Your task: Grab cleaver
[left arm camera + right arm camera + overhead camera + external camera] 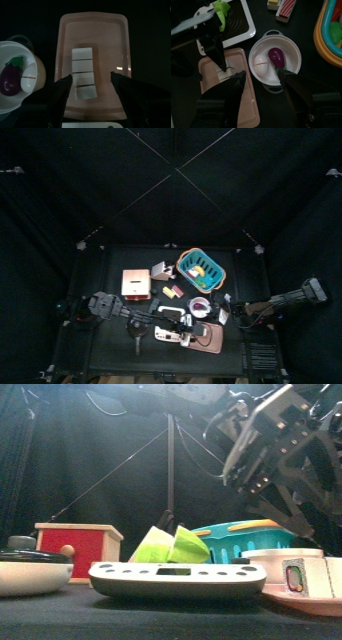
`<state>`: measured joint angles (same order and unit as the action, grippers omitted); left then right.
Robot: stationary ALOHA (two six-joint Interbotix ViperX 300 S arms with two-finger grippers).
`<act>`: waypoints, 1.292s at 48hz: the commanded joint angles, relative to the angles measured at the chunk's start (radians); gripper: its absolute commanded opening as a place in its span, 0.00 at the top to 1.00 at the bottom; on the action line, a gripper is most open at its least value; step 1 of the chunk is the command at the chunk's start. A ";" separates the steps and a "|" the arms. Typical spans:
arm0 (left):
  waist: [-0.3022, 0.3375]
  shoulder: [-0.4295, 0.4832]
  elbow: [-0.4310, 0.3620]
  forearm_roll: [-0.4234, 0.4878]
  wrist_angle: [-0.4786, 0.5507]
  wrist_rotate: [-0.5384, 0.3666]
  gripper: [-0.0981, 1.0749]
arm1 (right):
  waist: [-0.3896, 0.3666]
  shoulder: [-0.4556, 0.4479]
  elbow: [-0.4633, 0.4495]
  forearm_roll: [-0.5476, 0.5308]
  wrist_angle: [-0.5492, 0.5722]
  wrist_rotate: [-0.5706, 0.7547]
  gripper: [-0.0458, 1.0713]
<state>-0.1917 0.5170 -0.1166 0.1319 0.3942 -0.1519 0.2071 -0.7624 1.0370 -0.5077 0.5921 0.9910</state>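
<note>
Left tool [90,82] spread wide over the tray; right tool [261,80] wide, empty.

The left gripper [90,85] hangs with jaws spread wide near the table's front edge, while the right gripper [261,77], also wide open, hovers alongside.

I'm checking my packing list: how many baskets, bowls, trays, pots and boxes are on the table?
basket: 1
bowl: 1
tray: 1
pot: 1
box: 1
Total: 5
</note>
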 commanded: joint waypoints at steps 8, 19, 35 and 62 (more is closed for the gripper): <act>0.003 -0.239 0.164 0.005 -0.032 -0.003 0.10 | -0.003 0.005 -0.014 -0.005 -0.038 0.002 0.17; 0.003 -0.423 0.402 0.002 -0.118 -0.005 0.10 | -0.032 0.025 -0.035 -0.046 -0.094 0.002 0.17; 0.006 -0.650 0.699 -0.066 -0.207 -0.006 0.10 | -0.137 0.087 -0.135 -0.156 -0.193 0.002 0.17; 0.216 -1.085 1.172 -0.012 -0.603 0.005 0.10 | -0.362 0.296 -0.333 -0.318 -0.394 -0.008 0.17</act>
<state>-0.0015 -0.5170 1.0308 0.1135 -0.1917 -0.1503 -0.1243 -0.4909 0.7563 -0.8038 0.2301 0.9848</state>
